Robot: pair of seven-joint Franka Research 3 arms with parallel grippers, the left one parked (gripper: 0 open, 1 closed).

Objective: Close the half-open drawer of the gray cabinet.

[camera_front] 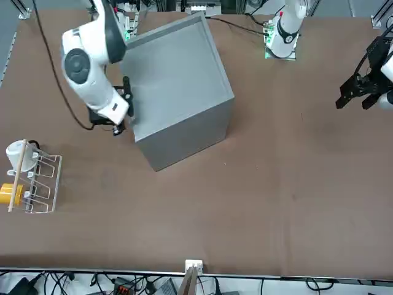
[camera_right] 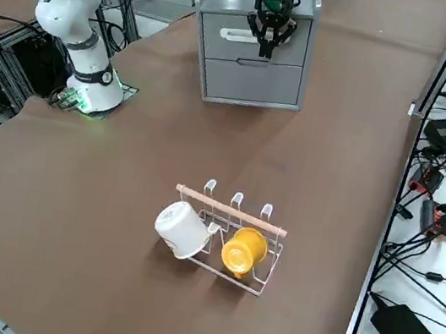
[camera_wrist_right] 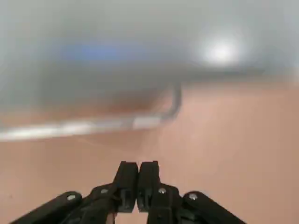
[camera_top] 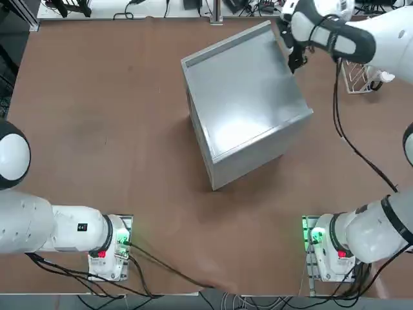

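Hanging with its fingers pressed together and empty, the right gripper (camera_right: pixel 267 44) sits right at the drawer (camera_right: pixel 257 29) front, on the gray cabinet (camera_top: pixel 248 123) face turned toward the wire rack (camera_right: pixel 233 233). From that side the drawer looks nearly flush, so what push remains runs straight into the cabinet.

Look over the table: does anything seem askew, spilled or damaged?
Only the gray cabinet looks odd: it sits turned at an angle to the table edges. The right gripper, shut, is at its drawer front. Nothing looks spilled or broken.
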